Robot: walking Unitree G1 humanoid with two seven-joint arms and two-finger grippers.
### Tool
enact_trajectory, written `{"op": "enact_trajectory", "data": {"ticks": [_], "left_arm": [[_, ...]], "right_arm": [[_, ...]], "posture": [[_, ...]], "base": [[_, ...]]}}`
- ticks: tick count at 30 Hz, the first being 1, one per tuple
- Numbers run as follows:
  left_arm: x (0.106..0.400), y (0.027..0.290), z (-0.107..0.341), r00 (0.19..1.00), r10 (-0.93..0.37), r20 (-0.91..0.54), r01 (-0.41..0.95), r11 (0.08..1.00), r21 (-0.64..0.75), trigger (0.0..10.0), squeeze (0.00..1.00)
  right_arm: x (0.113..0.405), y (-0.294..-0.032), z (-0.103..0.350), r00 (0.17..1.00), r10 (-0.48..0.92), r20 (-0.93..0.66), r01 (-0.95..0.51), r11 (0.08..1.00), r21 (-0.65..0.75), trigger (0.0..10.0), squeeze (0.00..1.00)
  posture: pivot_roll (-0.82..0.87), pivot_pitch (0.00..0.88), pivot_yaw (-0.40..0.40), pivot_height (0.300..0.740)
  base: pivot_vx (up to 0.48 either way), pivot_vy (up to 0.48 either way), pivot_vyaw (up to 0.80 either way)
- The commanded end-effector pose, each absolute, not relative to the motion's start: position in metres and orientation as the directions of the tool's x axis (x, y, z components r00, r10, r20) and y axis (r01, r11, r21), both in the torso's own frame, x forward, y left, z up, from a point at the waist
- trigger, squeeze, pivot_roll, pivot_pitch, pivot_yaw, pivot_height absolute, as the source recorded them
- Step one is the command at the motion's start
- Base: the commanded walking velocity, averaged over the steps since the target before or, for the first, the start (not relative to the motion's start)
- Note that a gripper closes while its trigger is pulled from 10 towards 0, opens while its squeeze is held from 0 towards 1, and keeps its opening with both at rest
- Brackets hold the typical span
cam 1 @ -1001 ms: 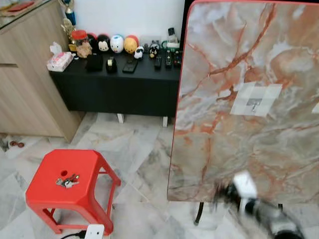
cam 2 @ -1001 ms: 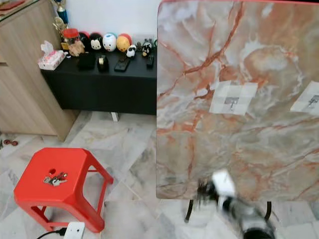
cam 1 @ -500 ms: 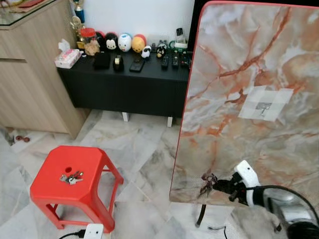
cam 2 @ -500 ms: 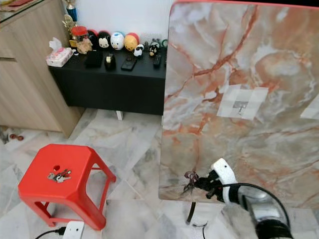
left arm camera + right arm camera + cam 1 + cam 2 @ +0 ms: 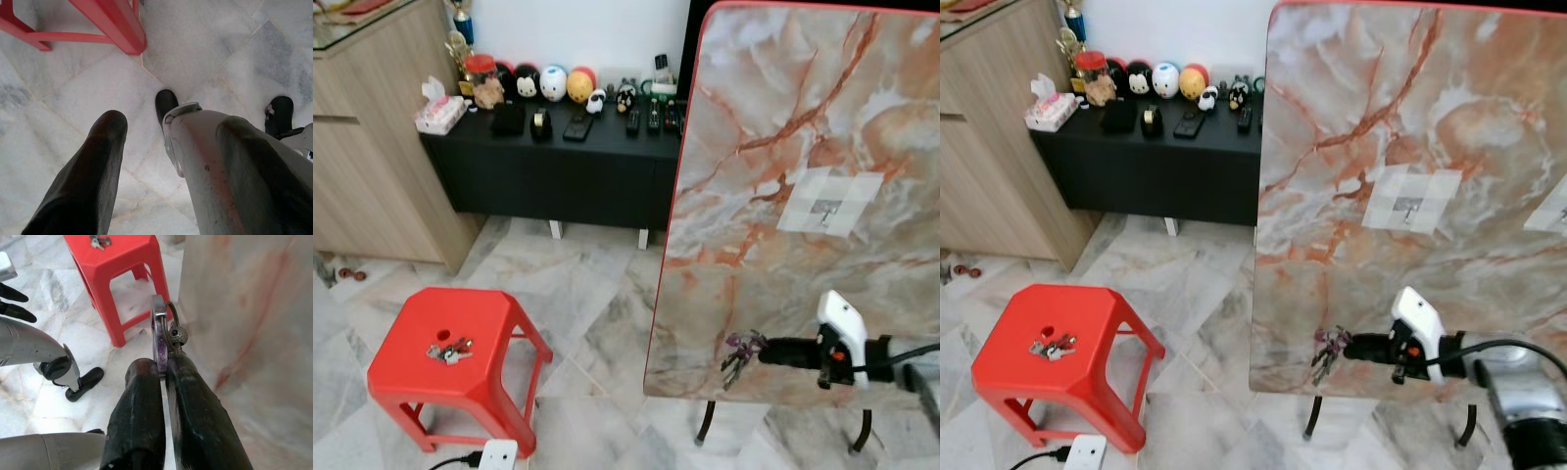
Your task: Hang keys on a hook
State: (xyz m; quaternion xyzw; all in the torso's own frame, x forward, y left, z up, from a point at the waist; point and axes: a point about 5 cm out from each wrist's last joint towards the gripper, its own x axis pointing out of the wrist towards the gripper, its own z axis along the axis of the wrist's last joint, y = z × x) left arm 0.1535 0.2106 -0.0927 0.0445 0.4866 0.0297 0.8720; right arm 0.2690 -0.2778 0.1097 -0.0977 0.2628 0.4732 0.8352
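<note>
Holding a bunch of keys [image 5: 1327,348] out low in front of the upright marble board [image 5: 1430,117].

The right gripper [image 5: 161,367] is keeping its jaws clamped together on the key ring, with the keys dangling off the tips near the board's bottom left corner. The hook [image 5: 824,208] is sitting on a pale taped patch well above the keys. Off to the left, a red stool [image 5: 406,367] is carrying a second set of keys [image 5: 447,351]. The left gripper [image 5: 142,147] is hanging over the marble floor [image 5: 220,44], jaws apart. A black counter [image 5: 578,166] with toys is standing by the wall.
</note>
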Motion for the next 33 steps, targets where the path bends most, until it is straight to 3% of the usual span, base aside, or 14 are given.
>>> {"op": "enact_trajectory", "data": {"ticks": [1, 7, 11, 15, 20, 33], "left_arm": [[0.149, 0.209, -0.095, 0.508, 0.086, -0.857, 0.01, 0.994, 0.105, 10.0, 0.0], [0.149, 0.209, -0.095, 0.508, 0.081, -0.857, 0.017, 0.994, 0.104, 10.0, 0.0], [0.149, 0.209, -0.095, 0.51, 0.076, -0.857, 0.026, 0.994, 0.104, 10.0, 0.0], [0.149, 0.209, -0.095, 0.509, 0.076, -0.858, 0.029, 0.994, 0.106, 10.0, 0.0], [0.149, 0.209, -0.095, 0.509, 0.075, -0.858, 0.03, 0.994, 0.105, 10.0, 0.0], [0.15, 0.209, -0.094, 0.509, 0.076, -0.857, 0.039, 0.993, 0.111, 10.0, 0.0]], "right_arm": [[0.273, -0.284, 0.126, 0.438, 0.742, -0.508, -0.844, 0.534, 0.052, 10.0, 0.0], [0.277, -0.291, 0.145, 0.476, 0.725, -0.499, -0.839, 0.544, -0.011, 10.0, 0.0], [0.281, -0.289, 0.165, 0.484, 0.768, -0.42, -0.855, 0.516, -0.041, 10.0, 0.0], [0.287, -0.288, 0.173, 0.53, 0.774, -0.346, -0.832, 0.553, -0.04, 10.0, 0.0], [0.282, -0.272, 0.172, 0.447, 0.852, -0.273, -0.881, 0.472, 0.031, 10.0, 0.0], [0.273, -0.274, 0.166, 0.407, 0.863, -0.3, -0.891, 0.447, 0.076, 10.0, 0.0]], "posture": [[-0.15, 0.047, -0.052, 0.74], [-0.15, 0.039, -0.051, 0.74], [-0.16, 0.037, -0.049, 0.74], [-0.16, 0.027, -0.048, 0.74], [-0.15, 0.026, -0.05, 0.74], [-0.15, 0.047, -0.05, 0.74]], "base": [[0.0, 0.0, 0.0], [0.0, 0.0, 0.0], [0.0, 0.0, 0.0], [0.0, 0.0, 0.0], [0.0, 0.0, 0.0], [0.0, 0.0, 0.0]]}}
